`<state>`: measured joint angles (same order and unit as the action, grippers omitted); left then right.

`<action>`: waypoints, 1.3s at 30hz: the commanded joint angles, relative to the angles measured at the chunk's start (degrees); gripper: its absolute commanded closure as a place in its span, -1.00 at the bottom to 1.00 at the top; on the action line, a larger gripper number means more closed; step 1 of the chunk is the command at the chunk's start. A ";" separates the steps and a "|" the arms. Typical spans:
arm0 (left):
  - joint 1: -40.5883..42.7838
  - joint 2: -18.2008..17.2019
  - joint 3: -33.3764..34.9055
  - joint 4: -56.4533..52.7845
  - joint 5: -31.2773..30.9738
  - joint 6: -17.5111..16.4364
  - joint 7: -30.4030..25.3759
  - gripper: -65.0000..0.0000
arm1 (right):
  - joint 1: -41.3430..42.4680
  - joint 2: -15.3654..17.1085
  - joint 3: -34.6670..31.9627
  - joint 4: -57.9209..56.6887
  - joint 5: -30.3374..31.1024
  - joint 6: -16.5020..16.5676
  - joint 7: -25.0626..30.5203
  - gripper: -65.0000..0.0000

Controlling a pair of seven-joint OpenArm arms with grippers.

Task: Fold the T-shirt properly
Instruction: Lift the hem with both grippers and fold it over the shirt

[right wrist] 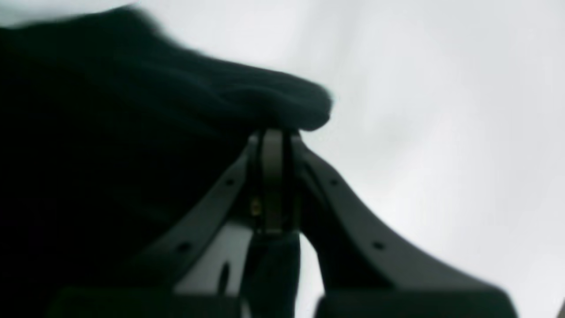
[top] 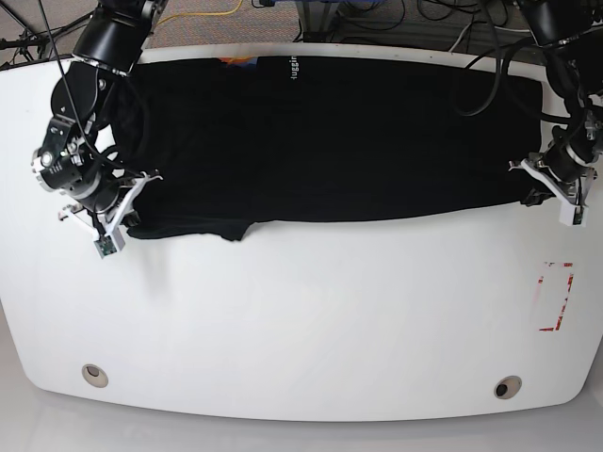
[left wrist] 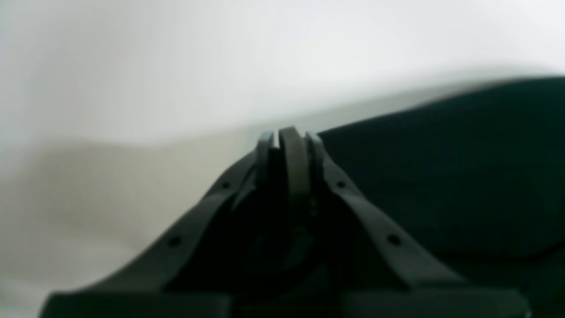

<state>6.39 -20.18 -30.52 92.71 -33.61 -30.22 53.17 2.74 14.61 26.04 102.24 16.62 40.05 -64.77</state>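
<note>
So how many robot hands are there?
2. The right hand is at the T-shirt's near corner on the picture's left side. The left hand is at its near corner on the picture's right side.

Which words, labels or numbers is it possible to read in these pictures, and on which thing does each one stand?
"uggin": white lettering on the black T-shirt near its far edge, set sideways; only partly legible, the rest blurred.
Red marking on the white table at its right side: a rectangle outline, no readable text.
Both wrist views: blurred, no text.
</note>
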 commanded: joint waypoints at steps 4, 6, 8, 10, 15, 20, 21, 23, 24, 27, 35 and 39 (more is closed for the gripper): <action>-0.55 0.71 -5.04 1.23 -0.29 -7.89 -1.17 1.00 | -3.67 0.73 1.96 7.79 0.30 -0.05 -1.82 1.00; -0.55 0.89 -5.56 1.23 -0.29 -8.68 -0.99 1.00 | -5.07 0.47 2.40 9.46 0.39 -0.05 -2.35 1.00; -0.46 0.89 -5.56 1.23 -0.29 -9.21 -0.99 1.00 | -6.30 -0.59 2.57 10.51 0.39 -0.05 -3.05 1.00; -0.02 0.89 -5.74 1.23 -0.29 -9.21 -0.99 1.00 | -7.62 -0.94 2.66 11.13 0.39 -0.05 -3.67 1.00; 1.74 0.89 -5.74 1.23 -0.55 -9.21 -0.99 1.00 | -11.67 -1.82 4.59 12.97 0.39 -0.05 -4.11 1.00; 2.71 0.80 -5.74 1.23 -0.55 -9.30 -0.99 1.00 | -14.57 -3.67 5.39 13.41 0.39 -0.05 -4.46 1.00; 3.15 0.71 -5.74 1.23 -0.55 -9.30 -0.99 1.00 | -15.18 -3.67 5.56 13.41 0.30 -0.05 -5.25 1.00; 3.41 0.62 -5.74 1.23 -0.55 -9.30 -0.99 1.00 | -15.80 -3.67 6.09 13.41 0.30 -0.05 -6.04 1.00; 3.67 0.62 -5.74 1.23 -0.55 -9.30 -0.99 1.00 | -16.15 -3.93 6.53 13.41 0.30 -0.05 -6.39 1.00; 4.55 0.62 -5.65 1.32 -0.64 -9.30 -0.99 1.00 | -17.56 -4.02 6.79 13.41 0.30 -0.05 -6.74 1.00; 7.54 0.54 -5.48 2.72 -0.20 -9.30 -0.99 1.00 | -20.28 -4.02 6.97 13.41 0.30 -0.05 -6.83 1.00; 10.35 -0.61 -5.39 3.43 -0.20 -9.30 -0.99 0.97 | -21.86 -4.02 6.88 13.41 0.21 -0.05 -6.83 1.00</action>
<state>15.31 -18.63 -35.55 94.65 -33.50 -39.51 53.08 -18.44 9.82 32.58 114.45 17.15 40.07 -72.03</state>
